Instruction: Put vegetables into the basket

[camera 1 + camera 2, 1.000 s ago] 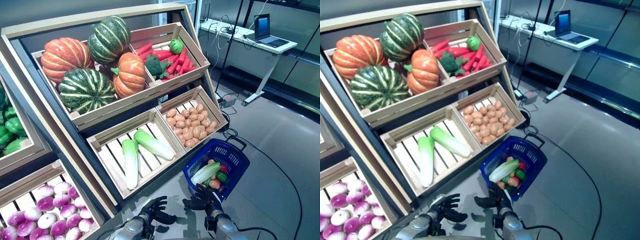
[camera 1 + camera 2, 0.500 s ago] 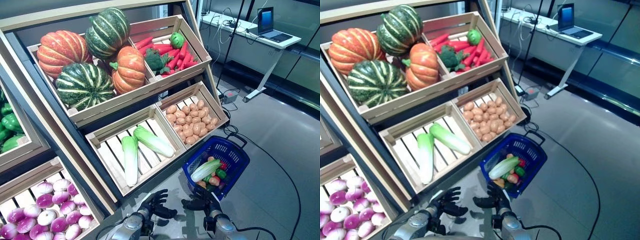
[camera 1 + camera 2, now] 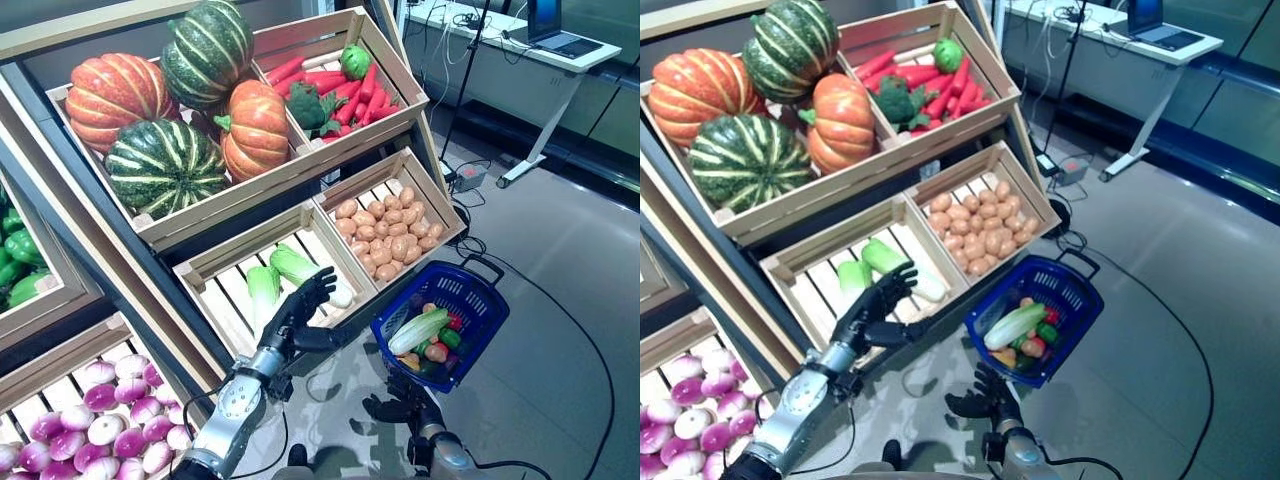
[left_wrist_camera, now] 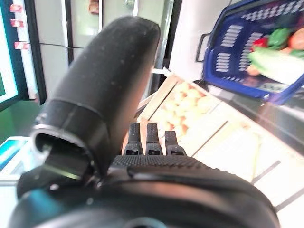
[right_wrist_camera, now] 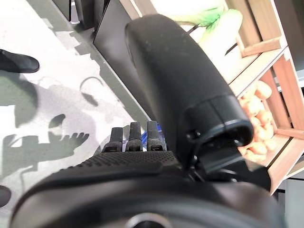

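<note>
Two pale green cabbages (image 3: pixel 290 272) lie in a slatted wooden crate (image 3: pixel 225 285); the left hand (image 3: pixel 297 312) hovers over them, fingers spread. The blue basket (image 3: pixel 470 300) sits on the grey floor (image 3: pixel 560 300). The right hand (image 3: pixel 400 408) hangs low, fingers relaxed.

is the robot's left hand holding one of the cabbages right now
No, the left hand is open, fingers spread over the cabbages in their crate, holding nothing.
</note>
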Robot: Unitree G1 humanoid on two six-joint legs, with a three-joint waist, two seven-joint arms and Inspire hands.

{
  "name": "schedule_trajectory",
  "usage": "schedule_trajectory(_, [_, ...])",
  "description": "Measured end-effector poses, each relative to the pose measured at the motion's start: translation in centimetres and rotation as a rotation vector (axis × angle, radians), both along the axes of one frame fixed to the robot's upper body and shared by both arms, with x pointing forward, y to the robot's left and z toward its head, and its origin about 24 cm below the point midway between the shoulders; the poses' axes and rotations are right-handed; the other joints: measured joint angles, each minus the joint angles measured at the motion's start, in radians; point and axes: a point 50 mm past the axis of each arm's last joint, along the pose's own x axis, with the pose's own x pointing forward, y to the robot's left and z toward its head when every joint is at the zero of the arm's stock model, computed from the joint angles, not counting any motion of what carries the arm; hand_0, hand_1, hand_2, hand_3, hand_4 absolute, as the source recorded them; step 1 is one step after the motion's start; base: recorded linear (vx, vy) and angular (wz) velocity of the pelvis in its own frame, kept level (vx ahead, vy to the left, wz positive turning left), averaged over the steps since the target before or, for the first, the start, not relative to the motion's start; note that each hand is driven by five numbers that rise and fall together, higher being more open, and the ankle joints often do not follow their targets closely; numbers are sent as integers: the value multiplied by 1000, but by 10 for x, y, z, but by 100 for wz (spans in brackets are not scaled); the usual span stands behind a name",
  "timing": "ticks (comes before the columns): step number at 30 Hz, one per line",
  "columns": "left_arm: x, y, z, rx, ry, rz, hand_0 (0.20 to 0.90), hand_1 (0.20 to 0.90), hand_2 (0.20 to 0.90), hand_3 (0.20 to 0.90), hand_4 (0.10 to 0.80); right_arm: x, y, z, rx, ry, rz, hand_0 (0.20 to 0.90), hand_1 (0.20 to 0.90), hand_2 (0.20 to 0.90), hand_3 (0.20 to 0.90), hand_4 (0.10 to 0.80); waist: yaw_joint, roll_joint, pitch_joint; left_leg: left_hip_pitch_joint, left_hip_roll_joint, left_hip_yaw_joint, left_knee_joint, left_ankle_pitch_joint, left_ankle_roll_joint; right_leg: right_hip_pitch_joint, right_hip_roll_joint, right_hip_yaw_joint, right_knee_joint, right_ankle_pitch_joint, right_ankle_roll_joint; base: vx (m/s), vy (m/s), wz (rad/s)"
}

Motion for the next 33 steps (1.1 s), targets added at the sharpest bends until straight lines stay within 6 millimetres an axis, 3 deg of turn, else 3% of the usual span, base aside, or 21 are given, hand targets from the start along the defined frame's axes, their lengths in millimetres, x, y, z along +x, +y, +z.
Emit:
schedule_trajectory(7, [19,26,24,63,-138,357,900,900,900,900,800,-2,-8,-1,-28,8,-55,900,900,900,900,800,-6,1,-1,-10,-1,0,0,1,1,-10,-1,0,1,0,0,49,67,0])
schedule_trajectory(15, [29,41,14,233,-139,599,900,900,900,900,800,-6,-13,-3,-47,28,-52,900,900,900,900,800,-40,1,1,3,-2,12,1,0,1,-9,-4,11,11,0,0,80,121,-3])
schedule_trajectory(19, [37,39,15,255,-147,671,900,900,900,900,800,-3,-21,-2,-75,18,-41,900,900,900,900,800,-54,11,34,-9,-1,28,17,-2,5,-55,-11,40,66,-13,0,-82,120,-16])
schedule_trajectory(22, [58,32,32,243,-212,729,900,900,900,900,800,15,-27,6,-107,-31,-4,900,900,900,900,800,-57,18,102,-89,-7,29,93,-10,15,-163,-32,65,187,-48,-8,-287,128,-10])
schedule_trajectory(24, [84,28,61,218,-308,775,900,900,900,900,800,45,-27,21,-120,-113,37,900,900,900,900,800,-57,6,192,-218,-21,29,230,-41,24,-319,-66,104,365,-92,-5,-218,98,-9])
schedule_trajectory(26, [99,26,77,213,-348,799,900,900,900,900,800,64,-26,32,-118,-165,44,900,900,900,900,800,-59,-4,253,-277,-26,28,309,-65,30,-388,-82,126,453,-118,-16,-149,93,-6])
schedule_trajectory(29, [111,31,85,230,-349,853,900,900,900,900,800,80,-21,45,-114,-225,61,900,900,900,900,800,-62,-21,312,-356,-30,28,439,-121,34,-477,-102,164,589,-168,-23,-113,81,-7])
schedule_trajectory(33, [117,41,82,263,-314,917,900,900,900,900,800,92,-17,54,-108,-268,75,900,900,900,900,800,-70,-30,328,-435,-14,25,533,-143,32,-559,-101,184,683,-193,-33,-76,53,-1])
